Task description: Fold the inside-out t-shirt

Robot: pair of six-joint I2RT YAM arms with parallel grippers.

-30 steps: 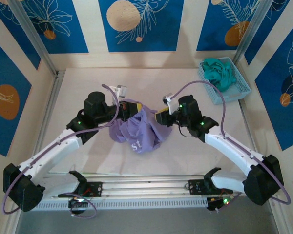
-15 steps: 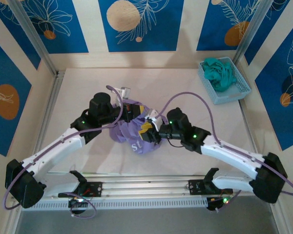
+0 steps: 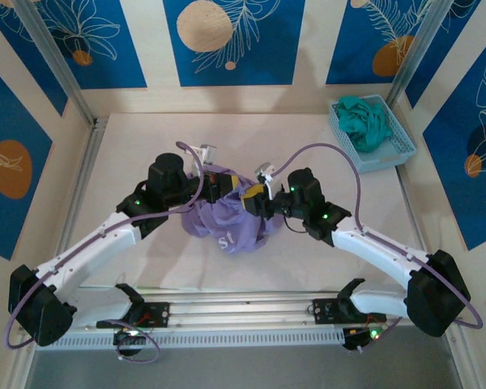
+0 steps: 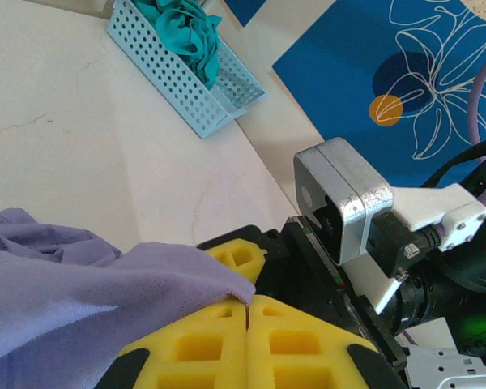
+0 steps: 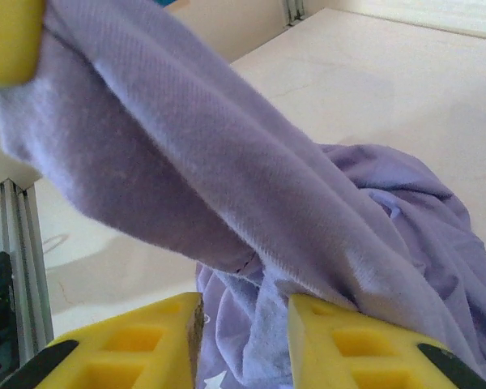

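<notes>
Fabric of the inside-out t-shirt (image 3: pixel 227 223), heaped on the desk (image 3: pixel 324 146), is clamped and raised by the left pincer (image 4: pixel 248 304), seemingly so the right pincer (image 5: pixel 243 312), jaws apart, can grasp it.

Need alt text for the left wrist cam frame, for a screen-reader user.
The left gripper, with yellow fingers, is shut on a fold of the lavender t-shirt. Beyond it on the pale table sits a blue basket holding a teal garment; the other arm's silver camera is at right.
</notes>
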